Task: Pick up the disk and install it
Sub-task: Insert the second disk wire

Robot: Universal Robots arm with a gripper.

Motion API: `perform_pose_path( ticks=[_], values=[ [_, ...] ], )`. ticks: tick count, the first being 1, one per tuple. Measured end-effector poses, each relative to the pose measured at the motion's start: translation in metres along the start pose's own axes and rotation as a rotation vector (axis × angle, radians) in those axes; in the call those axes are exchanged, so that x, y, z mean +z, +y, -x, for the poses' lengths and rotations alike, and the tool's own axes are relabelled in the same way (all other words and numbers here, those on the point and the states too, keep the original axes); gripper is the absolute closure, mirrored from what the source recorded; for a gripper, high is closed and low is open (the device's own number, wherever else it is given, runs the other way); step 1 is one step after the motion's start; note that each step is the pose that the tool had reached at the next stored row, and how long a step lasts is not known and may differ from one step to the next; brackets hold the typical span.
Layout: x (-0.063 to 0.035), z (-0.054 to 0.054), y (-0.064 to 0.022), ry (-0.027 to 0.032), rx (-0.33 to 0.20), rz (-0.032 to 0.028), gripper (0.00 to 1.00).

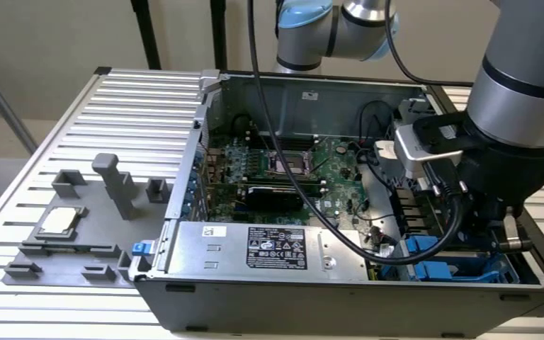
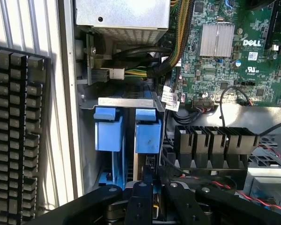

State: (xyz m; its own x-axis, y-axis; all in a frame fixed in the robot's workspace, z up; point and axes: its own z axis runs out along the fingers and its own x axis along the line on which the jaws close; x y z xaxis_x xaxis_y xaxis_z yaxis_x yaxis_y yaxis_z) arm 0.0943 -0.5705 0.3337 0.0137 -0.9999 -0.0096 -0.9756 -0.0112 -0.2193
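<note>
1. Step in hand: installation. The pick-up appears done. The gripper [image 2: 147,190] sits low over the drive cage [image 2: 126,102] in the corner of the open computer case [image 1: 348,297], beside the power supply [image 1: 272,248].
2. End effector: the fingers [image 2: 139,199] are drawn together on a narrow upright edge. By judgement they are clenched on the disk [image 2: 148,136].
3. Location of the disk: it stands edge-on in the cage bay nearer the motherboard [image 2: 234,70], with its blue rail end in the cage mouth. A second blue carrier [image 2: 107,131] sits just beside it in the adjoining bay. Whether the disk is fully seated cannot be told.
4. Requirement: seating likely calls for a straight push along the bay guides, with the rails kept parallel to the neighbouring carrier.
5. Obstructions: a black cable bundle [image 2: 145,51] crosses above the cage, and thin red and black wires [image 2: 210,183] lie near the fingers. A row of black connectors [image 2: 215,145] stands close on the motherboard side.
6. Surroundings: a keyboard [image 2: 14,131] lies outside the case wall. A grey fixture [image 1: 74,241] holding a small square chip [image 1: 59,221] rests on the slatted table [image 1: 139,99], well apart from the work.
</note>
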Motion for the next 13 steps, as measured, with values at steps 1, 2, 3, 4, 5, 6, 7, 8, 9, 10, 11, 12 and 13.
perform_pose_path(
  ticks=[1,2,3,4,5,6,7,8,9,10,11,12,13],
  values=[
    [0.0009,0.0000,0.0002,-0.0003,0.000,0.0000,0.84],
    [0.0018,-0.0001,0.0004,-0.0003,0.000,0.0000,0.84],
    [0.0025,-0.0001,0.0006,0.0000,0.000,0.0000,0.84],
    [0.0031,-0.0001,0.0007,0.0000,0.000,0.0000,0.84],
    [0.0035,-0.0001,0.0008,-0.0002,0.000,0.0000,0.84],
    [0.0037,-0.0001,0.0009,-0.0009,0.000,0.0000,0.84],
    [0.0043,0.0000,0.0009,-0.0024,0.000,-0.0001,0.82],
    [0.0045,0.0000,0.0009,-0.0039,0.001,-0.0003,0.82],
    [0.0031,0.0000,0.0006,-0.0037,0.001,-0.0003,0.76],
    [0.0011,0.0000,0.0002,-0.0031,0.001,-0.0002,0.76],
    [-0.0008,0.0000,0.0000,-0.0031,0.001,-0.0002,0.76],
    [-0.0026,0.0000,0.0003,-0.0034,0.001,-0.0002,0.76],
    [-0.0046,0.0001,0.0014,-0.0034,0.001,-0.0002,0.76]
  ],
)
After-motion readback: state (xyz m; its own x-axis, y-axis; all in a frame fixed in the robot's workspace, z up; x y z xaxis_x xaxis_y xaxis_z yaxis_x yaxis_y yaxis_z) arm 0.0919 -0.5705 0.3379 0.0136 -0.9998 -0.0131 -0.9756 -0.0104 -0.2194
